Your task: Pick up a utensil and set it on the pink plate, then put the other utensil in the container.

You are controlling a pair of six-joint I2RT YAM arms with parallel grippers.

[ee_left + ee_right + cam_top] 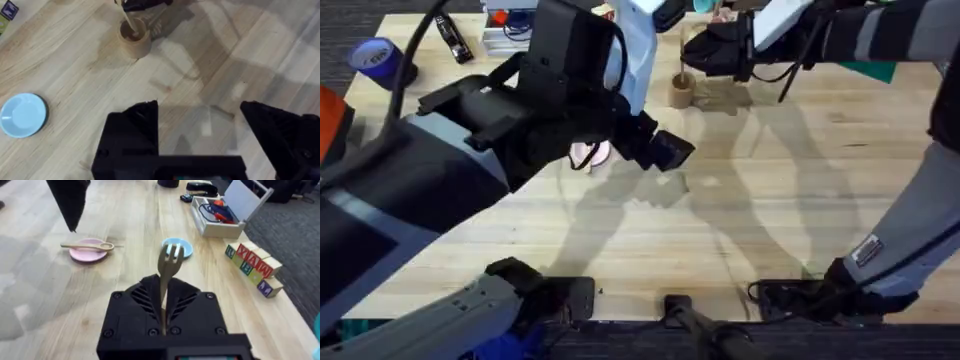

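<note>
Here, fork (169,260) upright in right claw (164,325), prongs up.

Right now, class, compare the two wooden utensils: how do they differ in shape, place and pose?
The spoon has a rounded end; the fork has short prongs. The spoon lies flat across the pink plate; the fork stands upright, pinched by its handle in the right gripper. The spoon is free of either gripper; the fork hangs over the container, its handle tip at the mouth. Both are pale wood.
</note>
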